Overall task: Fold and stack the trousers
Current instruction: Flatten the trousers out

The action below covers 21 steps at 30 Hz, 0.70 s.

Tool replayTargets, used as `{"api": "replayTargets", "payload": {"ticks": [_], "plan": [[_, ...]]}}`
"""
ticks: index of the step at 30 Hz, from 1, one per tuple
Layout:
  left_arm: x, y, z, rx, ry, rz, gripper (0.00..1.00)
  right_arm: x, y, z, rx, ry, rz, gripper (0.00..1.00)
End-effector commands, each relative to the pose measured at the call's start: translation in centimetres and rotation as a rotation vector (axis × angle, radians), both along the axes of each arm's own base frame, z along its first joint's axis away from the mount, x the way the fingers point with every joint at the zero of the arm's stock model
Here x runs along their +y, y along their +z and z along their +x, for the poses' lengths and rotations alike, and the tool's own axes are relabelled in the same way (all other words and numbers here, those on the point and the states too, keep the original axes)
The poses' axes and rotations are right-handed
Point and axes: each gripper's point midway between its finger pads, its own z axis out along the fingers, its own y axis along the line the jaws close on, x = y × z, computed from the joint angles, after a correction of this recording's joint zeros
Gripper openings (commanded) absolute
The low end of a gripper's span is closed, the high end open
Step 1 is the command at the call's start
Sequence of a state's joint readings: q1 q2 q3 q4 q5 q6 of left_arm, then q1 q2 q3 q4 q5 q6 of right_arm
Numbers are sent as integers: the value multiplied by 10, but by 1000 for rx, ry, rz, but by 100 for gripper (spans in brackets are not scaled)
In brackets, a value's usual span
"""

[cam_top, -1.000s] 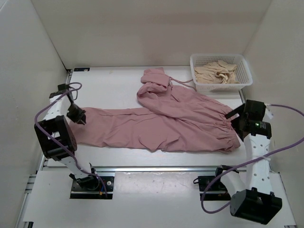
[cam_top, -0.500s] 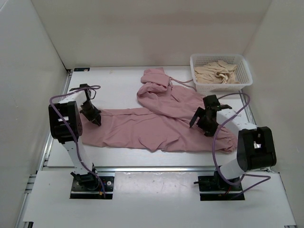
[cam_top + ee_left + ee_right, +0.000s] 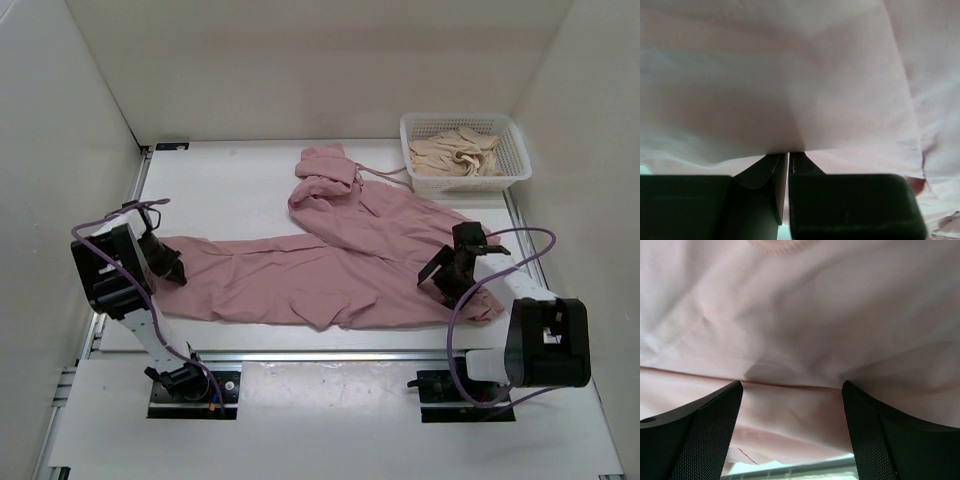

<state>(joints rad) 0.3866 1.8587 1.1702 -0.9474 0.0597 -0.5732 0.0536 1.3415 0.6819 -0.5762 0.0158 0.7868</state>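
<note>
Your left pincer (image 3: 173, 271) has clenched the leg hem and dragged it leftward, straightening the trousers (image 3: 330, 270) across the table (image 3: 230, 180); your right pincer (image 3: 436, 282), released, now is low over the right end of the trousers; folding looks ready

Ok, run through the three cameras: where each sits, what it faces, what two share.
Top external: above and behind the arm bases, looking down on the table, the trousers and a basket; the left arm and right arm show.
Left wrist: on the left arm, close against the pink cloth; the left fingers are shut on a fold.
Right wrist: on the right arm, close to the same cloth; the right fingers stand wide apart.
Shared: both wrist views show the trousers, also seen from above.
</note>
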Motion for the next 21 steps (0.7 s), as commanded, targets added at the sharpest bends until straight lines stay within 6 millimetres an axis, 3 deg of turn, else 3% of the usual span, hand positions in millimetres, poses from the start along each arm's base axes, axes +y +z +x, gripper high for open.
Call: {"api": "replayTargets", "payload": {"ticks": [1, 5, 9, 11, 12, 13, 16, 17, 19, 20, 21], "plan": [[4, 15, 6, -87, -53, 54, 19, 1, -1, -38, 84, -14, 15, 85], [2, 29, 0, -109, -62, 64, 19, 0, 14, -60, 49, -15, 8, 85], [6, 65, 15, -156, -106, 165, 19, -7, 51, -42, -111, 27, -40, 88], [6, 88, 23, -199, -121, 201, 22, -6, 89, -10, -248, 48, -51, 88], [2, 98, 27, -217, -140, 216, 22, -3, 94, 2, -262, 93, -63, 88], [1, 114, 36, -246, -148, 225, 23, 0, 116, 22, -332, 119, -68, 88], [-7, 149, 52, -331, -180, 248, 24, 26, 128, 64, -375, 241, -55, 83], [-10, 154, 54, -343, -193, 235, 26, 46, 133, 85, -378, 298, -38, 81], [-16, 160, 54, -364, -199, 205, 27, 85, 138, 103, -384, 419, 5, 80], [-19, 162, 54, -373, -208, 206, 27, 100, 117, 113, -320, 463, 13, 80], [-22, 167, 54, -390, -219, 201, 28, 119, 132, 132, -366, 512, 24, 80]]}}
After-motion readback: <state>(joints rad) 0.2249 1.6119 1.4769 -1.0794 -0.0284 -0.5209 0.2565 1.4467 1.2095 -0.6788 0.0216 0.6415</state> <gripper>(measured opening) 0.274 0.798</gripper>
